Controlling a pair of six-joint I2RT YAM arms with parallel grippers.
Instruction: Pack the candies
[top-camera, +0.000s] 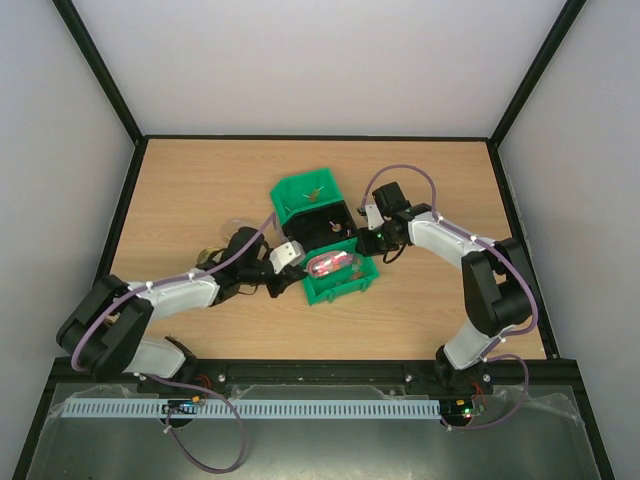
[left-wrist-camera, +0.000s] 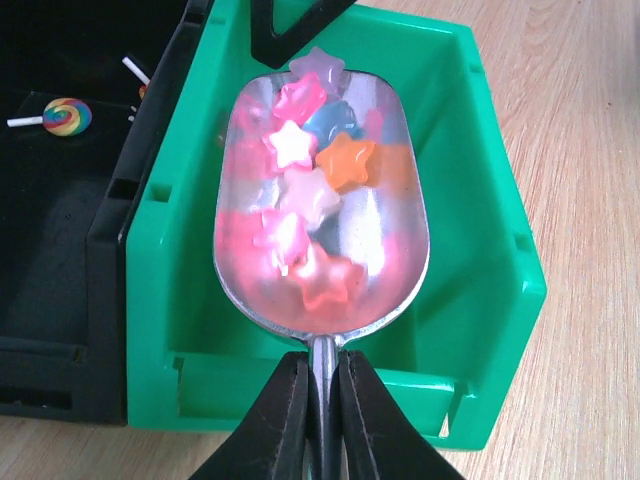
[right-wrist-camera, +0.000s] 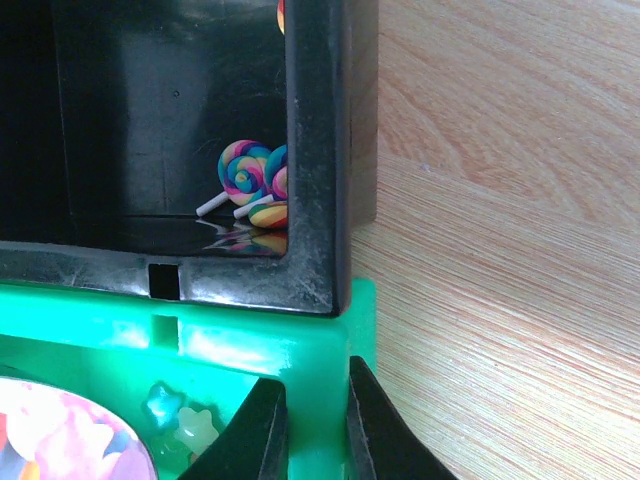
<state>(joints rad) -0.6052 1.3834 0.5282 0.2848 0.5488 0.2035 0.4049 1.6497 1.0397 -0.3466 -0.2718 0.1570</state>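
When you halted at this point, your left gripper (left-wrist-camera: 322, 372) was shut on the handle of the metal scoop (left-wrist-camera: 398, 215), which it held over the near green bin (left-wrist-camera: 490, 260). The candies (left-wrist-camera: 310, 200), star-shaped in pink, white, orange and blue, lay heaped in the scoop, and a few more lay on the bin floor. Against that bin stood a black bin (left-wrist-camera: 60, 260) holding lollipops (right-wrist-camera: 250, 175). Your right gripper (right-wrist-camera: 315, 405) was clamped on the green bin's corner rim, beside bare wooden table (right-wrist-camera: 500, 200)
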